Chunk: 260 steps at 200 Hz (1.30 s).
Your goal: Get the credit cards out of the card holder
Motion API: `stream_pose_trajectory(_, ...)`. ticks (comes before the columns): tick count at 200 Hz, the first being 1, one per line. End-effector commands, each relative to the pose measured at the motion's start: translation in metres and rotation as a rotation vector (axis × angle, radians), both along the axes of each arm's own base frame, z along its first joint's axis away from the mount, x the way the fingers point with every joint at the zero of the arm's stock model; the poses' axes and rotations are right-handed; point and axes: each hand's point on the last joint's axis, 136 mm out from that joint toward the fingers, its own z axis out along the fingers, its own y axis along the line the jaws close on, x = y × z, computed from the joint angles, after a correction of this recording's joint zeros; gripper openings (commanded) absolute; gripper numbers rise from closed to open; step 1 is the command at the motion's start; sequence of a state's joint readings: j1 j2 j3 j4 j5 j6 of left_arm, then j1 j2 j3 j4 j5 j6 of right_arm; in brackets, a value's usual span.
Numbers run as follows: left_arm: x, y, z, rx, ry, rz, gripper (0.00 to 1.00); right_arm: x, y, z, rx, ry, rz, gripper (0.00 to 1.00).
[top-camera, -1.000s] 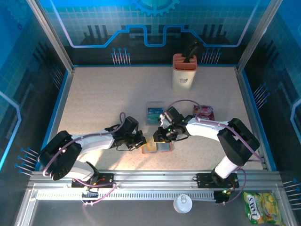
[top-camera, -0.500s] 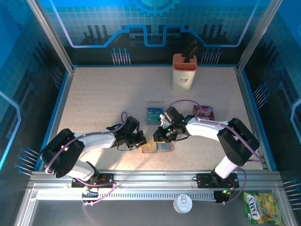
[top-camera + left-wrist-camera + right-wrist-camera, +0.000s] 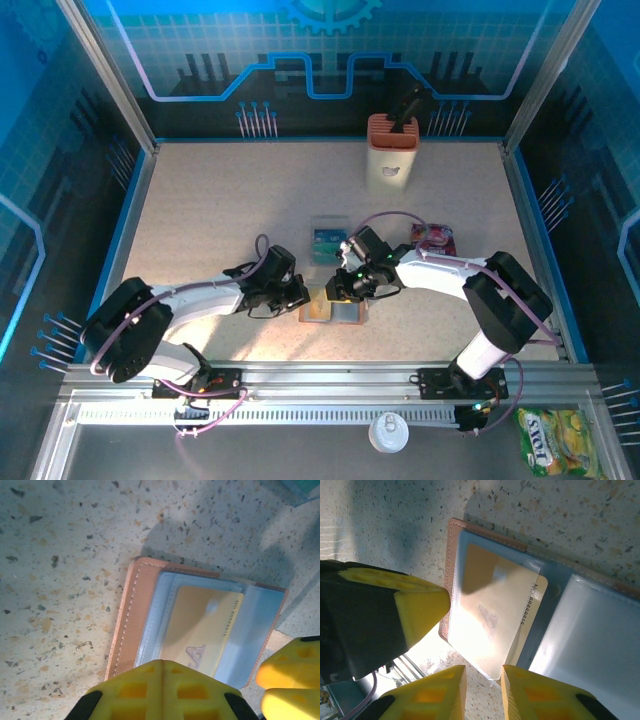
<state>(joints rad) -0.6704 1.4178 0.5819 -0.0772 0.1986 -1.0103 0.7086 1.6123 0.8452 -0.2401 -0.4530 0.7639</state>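
Note:
The brown card holder lies open on the table between both grippers. An orange-tan credit card sits in its grey-blue left pocket. My left gripper is shut, its tips at the holder's left edge with nothing between them. My right gripper hovers low over the card's outer end, its jaws a narrow gap apart, with the clear pocket's corner showing in that gap. Blue and teal cards lie in a clear plastic box on the table just beyond the holder. Left gripper and right gripper nearly touch.
A purple-red snack packet lies right of the clear plastic box. A tall orange-and-cream box stands at the back. A white lid and a yellow packet lie off the table at the front. Blue walls fence the table.
The left arm has shifted very slightly; both grippers and the card holder stay where they were.

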Motion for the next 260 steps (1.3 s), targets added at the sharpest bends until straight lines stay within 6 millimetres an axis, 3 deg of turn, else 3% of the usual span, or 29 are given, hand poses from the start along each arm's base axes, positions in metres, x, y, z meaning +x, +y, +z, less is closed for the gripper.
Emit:
stream_pose_trajectory(1, -0.001, 0.000, 0.005, -0.004, -0.013, -0.022, 0.00, -0.003, 0.003, 0.006, 0.018, -0.014, -0.002, 0.26)
stream_pose_trajectory(114, -0.017, -0.007, -0.013, -0.004, 0.057, -0.078, 0.01, -0.005, 0.000, 0.005, 0.018, -0.012, -0.018, 0.28)
stream_pose_trajectory(152, -0.024, -0.003, -0.009, 0.000, 0.050, -0.068, 0.01, -0.006, 0.000, 0.004, 0.018, -0.008, -0.017, 0.28)
stream_pose_trajectory(188, -0.019, 0.000, 0.001, 0.009, 0.015, -0.050, 0.01, -0.006, 0.001, 0.003, 0.022, -0.006, -0.014, 0.28)
stream_pose_trajectory(224, -0.009, -0.011, 0.008, -0.020, -0.001, -0.060, 0.01, -0.008, 0.001, 0.001, 0.021, 0.000, -0.010, 0.28)
stream_pose_trajectory(260, -0.007, -0.015, 0.005, -0.029, 0.006, -0.059, 0.01, -0.008, 0.002, 0.002, 0.022, 0.001, -0.007, 0.28)
